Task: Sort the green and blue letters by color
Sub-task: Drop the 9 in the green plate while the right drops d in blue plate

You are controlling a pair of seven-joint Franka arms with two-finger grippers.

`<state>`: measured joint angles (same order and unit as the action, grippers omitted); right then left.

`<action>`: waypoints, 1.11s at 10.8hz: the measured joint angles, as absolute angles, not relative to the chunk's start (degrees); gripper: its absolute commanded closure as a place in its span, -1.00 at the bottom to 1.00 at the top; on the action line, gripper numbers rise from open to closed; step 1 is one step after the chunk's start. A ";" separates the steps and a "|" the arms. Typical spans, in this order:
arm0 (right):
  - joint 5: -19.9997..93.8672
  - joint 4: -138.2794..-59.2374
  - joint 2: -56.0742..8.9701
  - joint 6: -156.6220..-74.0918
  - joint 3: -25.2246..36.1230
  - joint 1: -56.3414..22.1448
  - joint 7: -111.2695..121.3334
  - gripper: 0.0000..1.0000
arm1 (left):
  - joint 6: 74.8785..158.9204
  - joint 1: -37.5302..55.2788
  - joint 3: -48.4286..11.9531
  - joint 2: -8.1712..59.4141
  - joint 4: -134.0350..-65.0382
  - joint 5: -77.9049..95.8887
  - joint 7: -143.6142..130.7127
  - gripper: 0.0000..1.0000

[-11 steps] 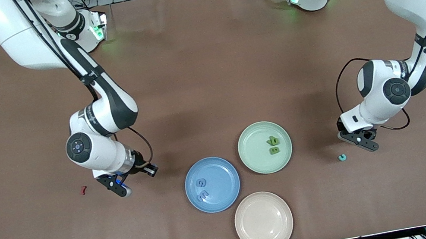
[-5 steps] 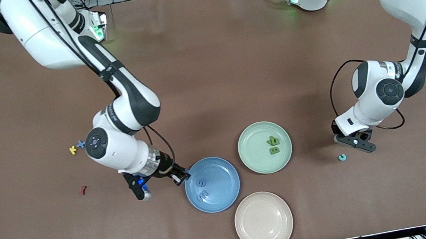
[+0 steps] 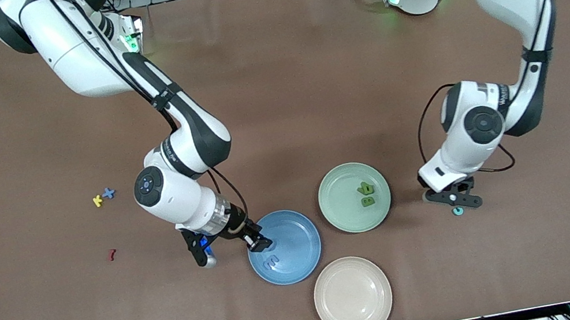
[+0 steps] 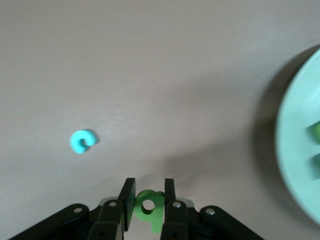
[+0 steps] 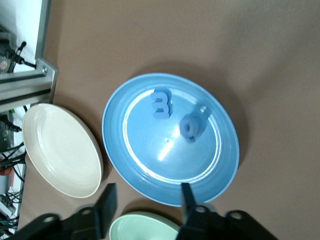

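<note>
My right gripper [image 3: 259, 242] [image 5: 148, 187] hangs open over the rim of the blue plate [image 3: 298, 234] [image 5: 220, 165], with nothing between its fingers. Two blue letters [image 5: 161, 103] [image 5: 191, 126] lie in that plate; the front view shows one blue letter [image 3: 273, 260]. My left gripper [image 3: 453, 202] [image 4: 149, 183] is shut on a green letter [image 4: 150, 206], low over the table beside a teal letter [image 3: 456, 211] [image 4: 81, 141]. Two green letters [image 3: 365, 188] [image 3: 367, 201] lie in the green plate [image 3: 341, 214] [image 4: 295, 150]. Another blue letter [image 3: 108, 193] lies toward the right arm's end.
An empty cream plate [image 3: 356, 311] [image 5: 60, 150] sits nearer the front camera than the other two plates. A yellow letter [image 3: 98, 201] lies against the loose blue one. A dark red letter [image 3: 112, 254] lies nearer the front camera than those.
My right arm swung from near the dark red letter to the blue plate's rim, and its jaws have opened. My left gripper shifted a little toward the green plate.
</note>
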<state>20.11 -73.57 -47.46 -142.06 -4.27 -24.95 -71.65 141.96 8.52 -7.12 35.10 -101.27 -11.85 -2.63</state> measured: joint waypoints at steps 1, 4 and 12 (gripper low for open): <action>20.10 -73.47 -47.46 -142.07 -4.20 -25.37 -71.65 -1.00 | 141.13 13.50 -3.89 35.00 -100.54 -9.09 -4.64 1.00; 14.02 -73.57 -47.60 -139.80 -3.49 -25.26 -69.92 -1.00 | 138.66 25.51 3.16 35.00 -98.27 -3.31 -11.86 1.00; 2.39 -98.32 -37.08 -141.99 -1.10 -19.90 -47.56 -1.00 | 136.07 33.01 4.40 35.14 -95.67 5.93 -20.33 -1.00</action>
<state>2.39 -98.32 -37.08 -141.99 -1.10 -19.90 -47.56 136.07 33.01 4.40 35.14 -95.67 5.93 -20.33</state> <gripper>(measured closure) 0.000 0.687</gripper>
